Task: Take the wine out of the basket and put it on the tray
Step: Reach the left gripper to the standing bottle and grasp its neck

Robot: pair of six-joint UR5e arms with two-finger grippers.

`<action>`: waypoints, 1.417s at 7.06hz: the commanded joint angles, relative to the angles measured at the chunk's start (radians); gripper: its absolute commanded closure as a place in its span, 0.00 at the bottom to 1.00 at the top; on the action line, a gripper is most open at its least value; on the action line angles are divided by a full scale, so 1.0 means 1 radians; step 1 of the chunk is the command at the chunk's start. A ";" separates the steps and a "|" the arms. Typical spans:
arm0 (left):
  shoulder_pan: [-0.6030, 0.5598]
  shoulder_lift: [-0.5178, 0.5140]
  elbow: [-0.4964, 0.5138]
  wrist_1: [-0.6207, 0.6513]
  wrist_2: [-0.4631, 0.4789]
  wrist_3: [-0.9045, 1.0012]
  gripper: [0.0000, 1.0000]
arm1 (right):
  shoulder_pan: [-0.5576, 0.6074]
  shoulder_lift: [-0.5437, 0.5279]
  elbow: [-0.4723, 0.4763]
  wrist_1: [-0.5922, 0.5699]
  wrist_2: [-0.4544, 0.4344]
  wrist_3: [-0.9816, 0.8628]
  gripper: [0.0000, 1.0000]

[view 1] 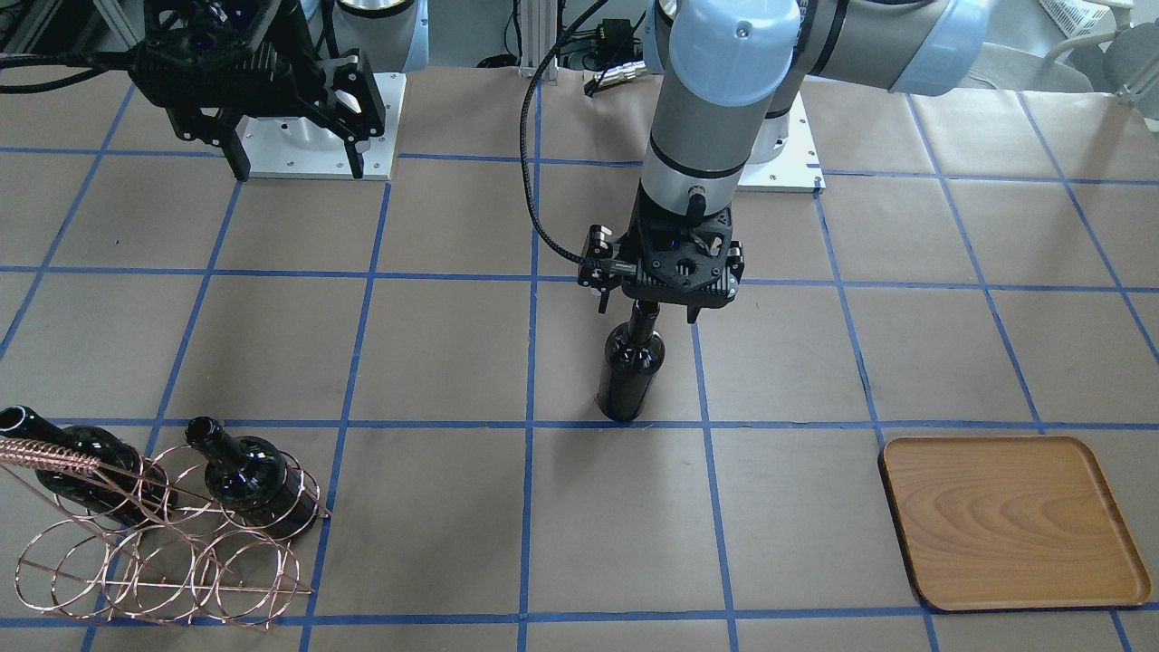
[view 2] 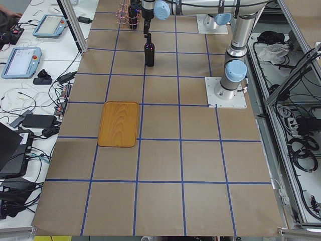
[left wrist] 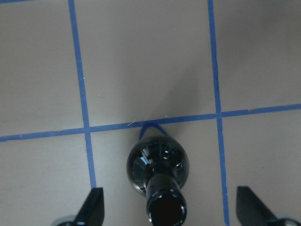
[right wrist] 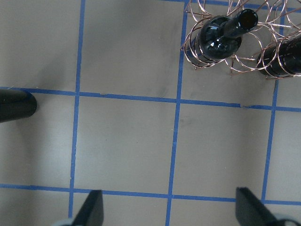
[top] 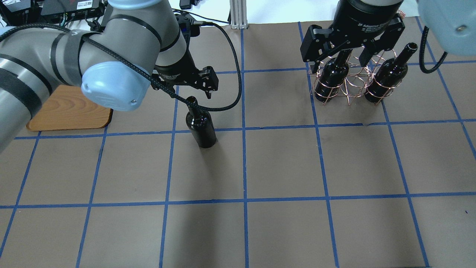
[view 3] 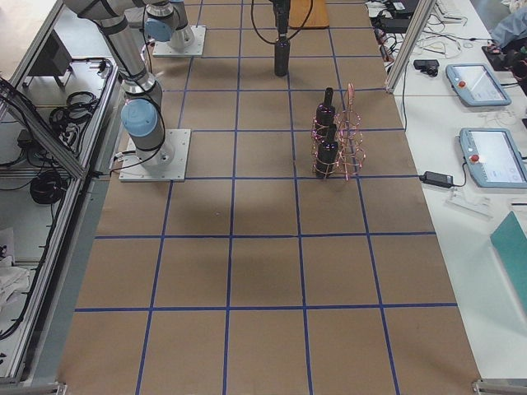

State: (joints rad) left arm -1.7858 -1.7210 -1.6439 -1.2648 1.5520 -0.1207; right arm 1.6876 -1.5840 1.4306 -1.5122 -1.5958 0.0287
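Observation:
One wine bottle (view 1: 631,362) stands upright on the table's middle, outside the basket; it also shows in the overhead view (top: 200,126) and the left wrist view (left wrist: 158,165). My left gripper (view 1: 647,310) hangs over its neck, open, with the fingers (left wrist: 94,205) wide apart on both sides and not touching. The copper wire basket (view 1: 163,552) holds two more bottles (view 1: 253,480) (view 1: 100,462). My right gripper (view 1: 299,167) is open and empty, raised near its base. The wooden tray (view 1: 1010,521) lies bare on my left side.
The table is covered in brown paper with a blue tape grid. In the overhead view the basket (top: 349,85) is at the far right and the tray (top: 68,111) is at the left, partly behind my left arm. A black cable loops beside the left wrist.

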 commanded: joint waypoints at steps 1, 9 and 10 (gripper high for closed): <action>-0.001 -0.021 -0.020 0.012 0.002 0.012 0.05 | -0.002 0.002 0.001 -0.037 0.000 0.002 0.00; 0.003 -0.025 -0.019 -0.041 0.011 0.036 0.61 | -0.003 -0.002 0.001 -0.036 -0.003 -0.004 0.00; 0.003 -0.026 -0.014 -0.039 0.002 0.036 0.95 | -0.003 -0.002 0.001 -0.036 -0.004 -0.004 0.00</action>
State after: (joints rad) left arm -1.7828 -1.7462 -1.6616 -1.3048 1.5611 -0.0844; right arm 1.6837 -1.5860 1.4312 -1.5483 -1.5988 0.0248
